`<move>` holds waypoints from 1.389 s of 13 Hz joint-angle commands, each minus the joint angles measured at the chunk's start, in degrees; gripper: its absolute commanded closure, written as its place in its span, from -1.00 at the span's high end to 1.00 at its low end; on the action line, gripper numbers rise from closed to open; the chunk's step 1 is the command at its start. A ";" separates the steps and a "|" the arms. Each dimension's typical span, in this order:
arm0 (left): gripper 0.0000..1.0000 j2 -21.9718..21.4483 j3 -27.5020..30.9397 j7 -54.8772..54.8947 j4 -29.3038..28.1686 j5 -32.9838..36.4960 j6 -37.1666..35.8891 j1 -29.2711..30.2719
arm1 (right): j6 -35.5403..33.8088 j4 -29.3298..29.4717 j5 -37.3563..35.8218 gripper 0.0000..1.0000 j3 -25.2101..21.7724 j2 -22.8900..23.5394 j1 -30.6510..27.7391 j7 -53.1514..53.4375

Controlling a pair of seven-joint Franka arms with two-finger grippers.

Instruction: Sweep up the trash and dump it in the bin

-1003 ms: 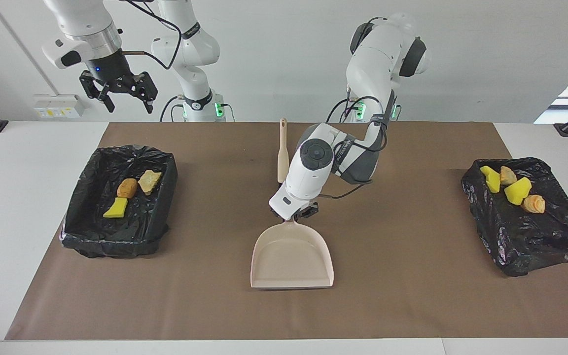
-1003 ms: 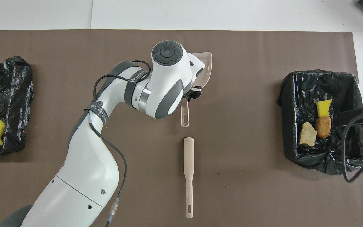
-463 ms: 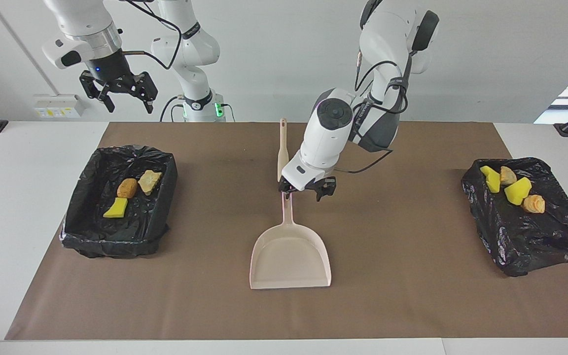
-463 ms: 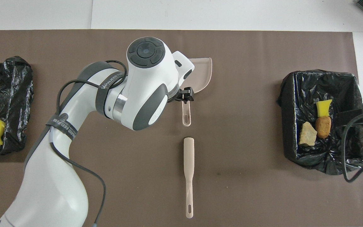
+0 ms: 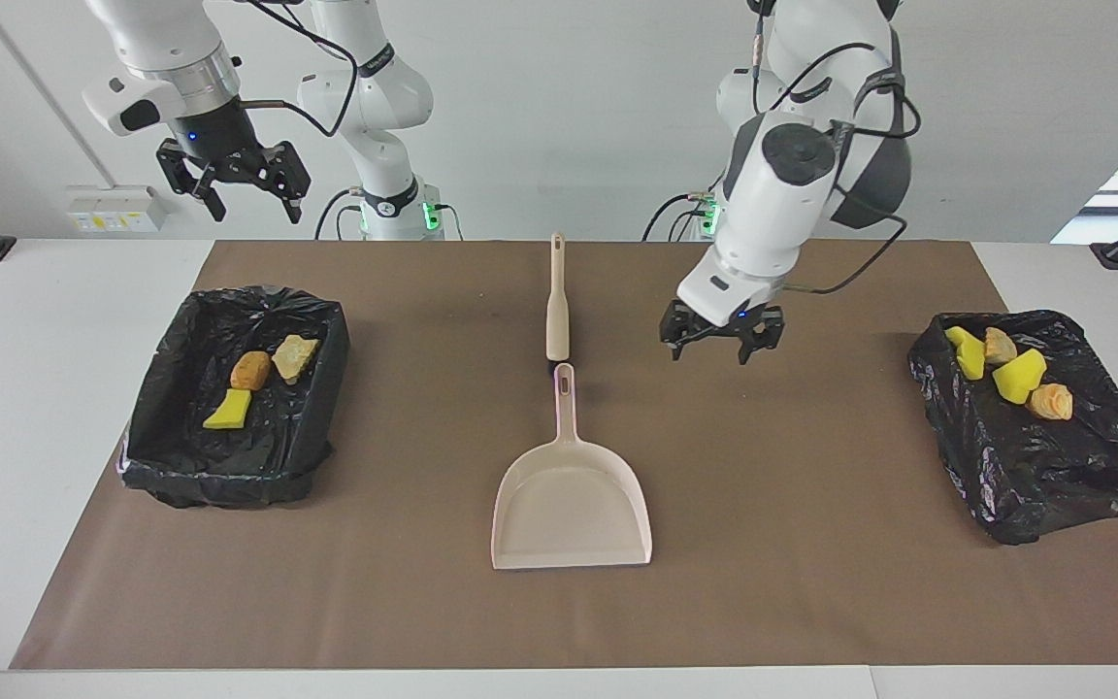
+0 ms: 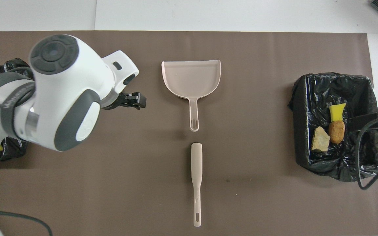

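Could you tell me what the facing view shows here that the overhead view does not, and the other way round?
Only the facing view shows the right gripper whole, open and raised over the table's edge near the bin with three bits, plus the four bits on the bin at the left arm's end, which the left arm hides from above. Only the overhead view shows the dustpan squarely from above. Both show the dustpan lying empty with the brush nearer to the robots, the left gripper open over the mat, and three bits in the bin at the right arm's end.
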 commanded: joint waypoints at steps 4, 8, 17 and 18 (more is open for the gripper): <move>1.00 -11.34 -0.24 13.31 -3.29 0.79 -8.87 12.68 | -0.73 -0.06 0.99 1.00 0.23 -0.58 -0.70 -1.60; 1.00 -11.62 -0.23 19.73 5.83 2.88 -18.35 17.09 | -0.73 -0.06 0.99 1.00 0.23 -0.58 -0.70 -1.60; 1.00 -10.37 -0.15 21.68 15.37 4.75 -31.12 17.27 | -0.73 -0.06 0.99 1.00 0.23 -0.58 -0.70 -1.60; 1.00 -11.25 -0.23 21.67 13.96 4.75 -30.77 17.18 | -0.73 -0.06 0.99 1.00 0.23 -0.58 -0.70 -1.60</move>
